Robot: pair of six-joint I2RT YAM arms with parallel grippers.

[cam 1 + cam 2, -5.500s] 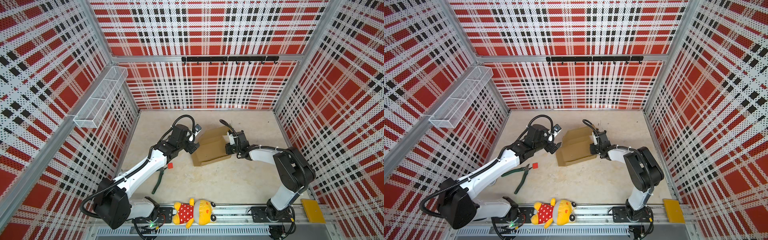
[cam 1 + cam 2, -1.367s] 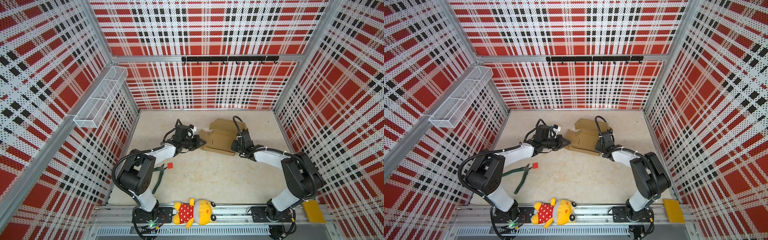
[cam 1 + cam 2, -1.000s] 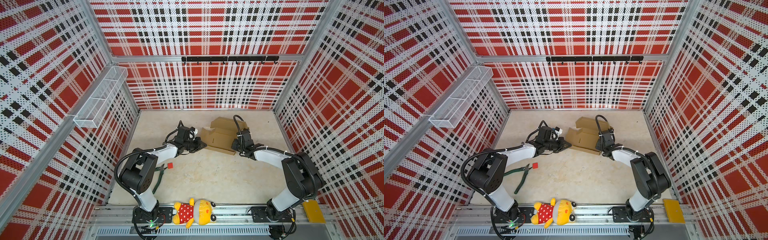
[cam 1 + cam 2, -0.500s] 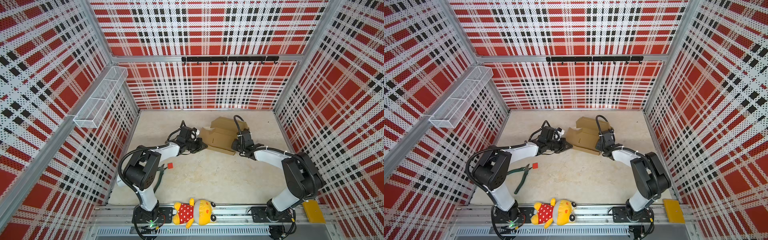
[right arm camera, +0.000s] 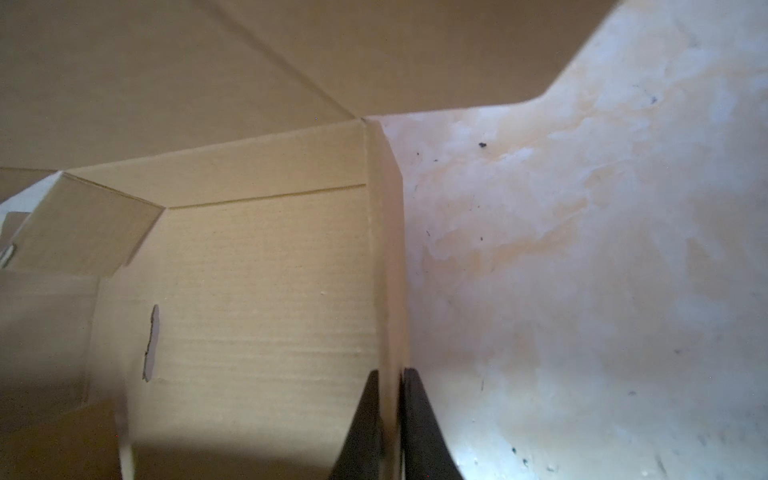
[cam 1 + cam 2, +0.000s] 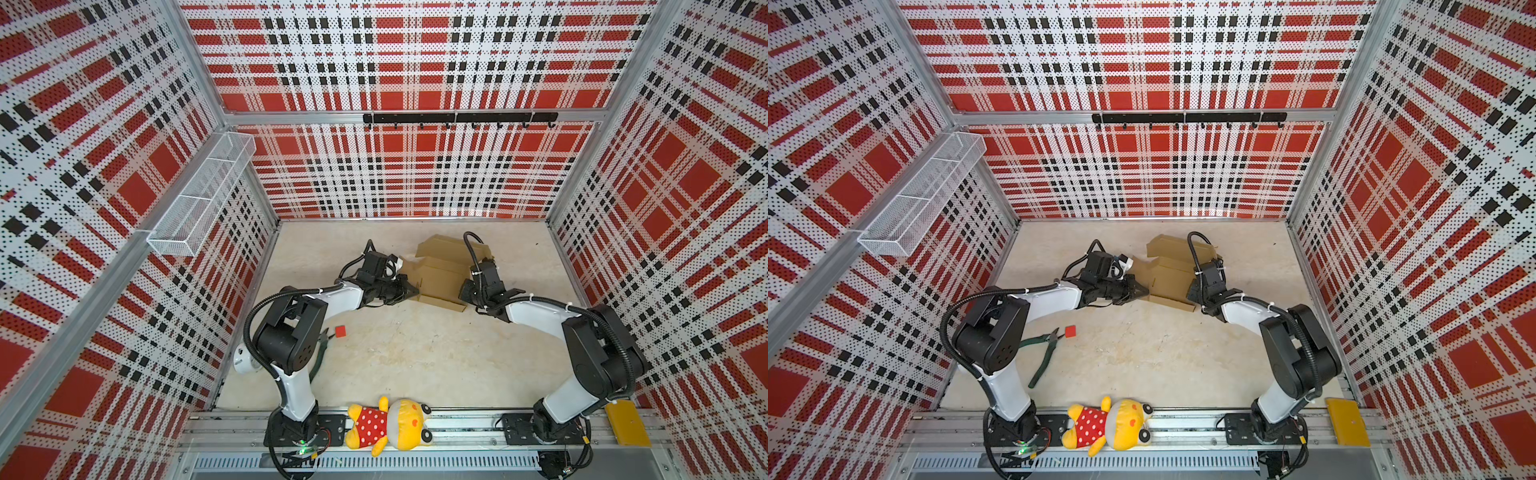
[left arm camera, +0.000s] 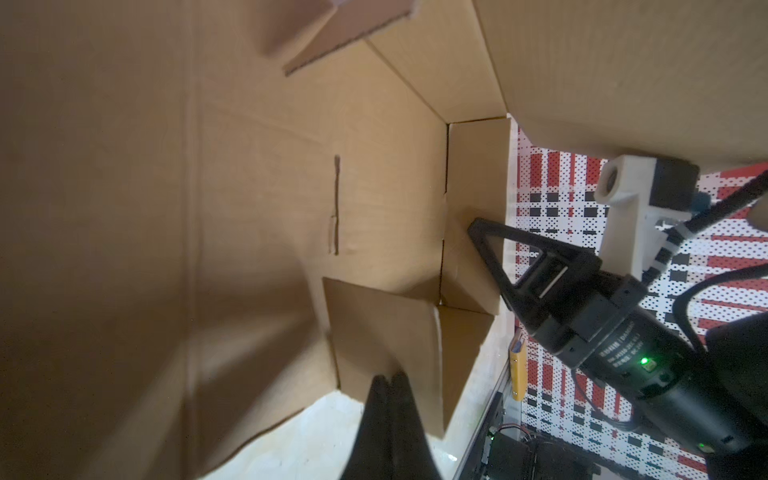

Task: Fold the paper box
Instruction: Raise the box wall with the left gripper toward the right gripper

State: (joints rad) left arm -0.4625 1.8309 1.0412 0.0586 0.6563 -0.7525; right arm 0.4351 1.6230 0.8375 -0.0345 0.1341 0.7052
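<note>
Top views: stereo pair mounted high, facing steeply down, distant; both share the whole tabletop and the paper box. Left wrist view: very near, inside the paper box, looking across at the right arm. Right wrist view: very near, along a box wall and bare tabletop.

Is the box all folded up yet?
Not yet. Some walls of the paper box already stand up. The right gripper pinches one side wall; the shut left gripper sits at a small corner flap. The side flaps and lid are not yet folded shut.
</note>
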